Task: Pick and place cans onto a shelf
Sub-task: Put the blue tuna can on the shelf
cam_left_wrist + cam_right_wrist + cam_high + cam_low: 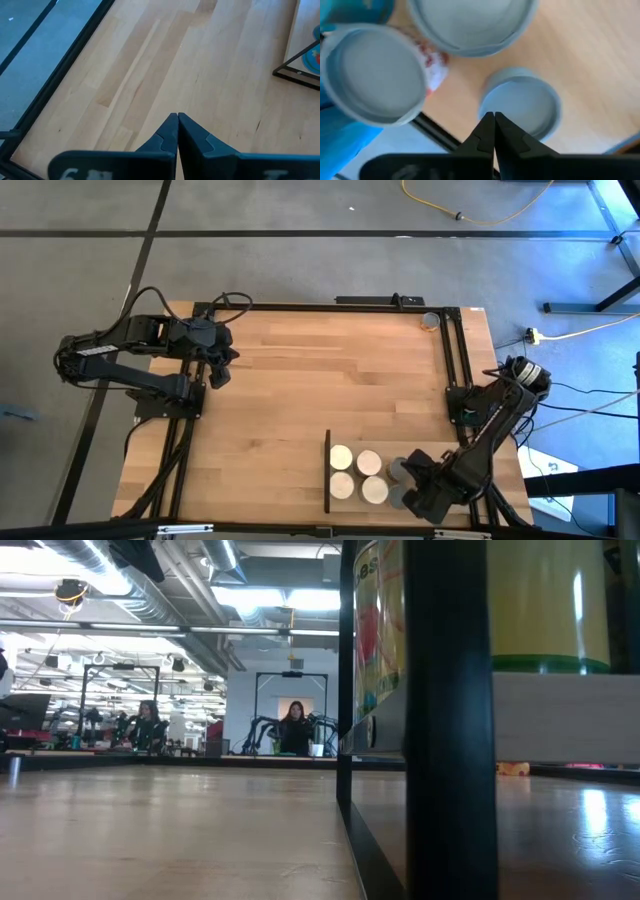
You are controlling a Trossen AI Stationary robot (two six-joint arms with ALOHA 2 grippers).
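The shelf (pixel 328 470), a light-wood panel with a black upright edge, lies at the table's near edge. Several cream-topped cans (pixel 356 474) stand on it. Two grey-topped cans (pixel 398 470) stand at its right end. My right gripper (pixel 415 482) hangs over these, pointing down. In the right wrist view its fingers (pixel 494 119) are shut, with nothing between them, above a grey-topped can (pixel 520 100); two more cans (pixel 372 75) stand beside it. My left gripper (pixel 177 116) waits shut above bare table at the far left. My right gripper comes from above with its shut fingertips over the rim (pixel 496 107) of the upright grey-topped can. I cannot tell whether they touch it.
A small roll (pixel 431 321) lies at the table's far right corner. Black frame rails (pixel 455 360) run along the table's edges. In the low view the shelf's black upright (pixel 445 720) fills the foreground with cans (pixel 545 600) behind it. People (pixel 295 725) sit in the room beyond.
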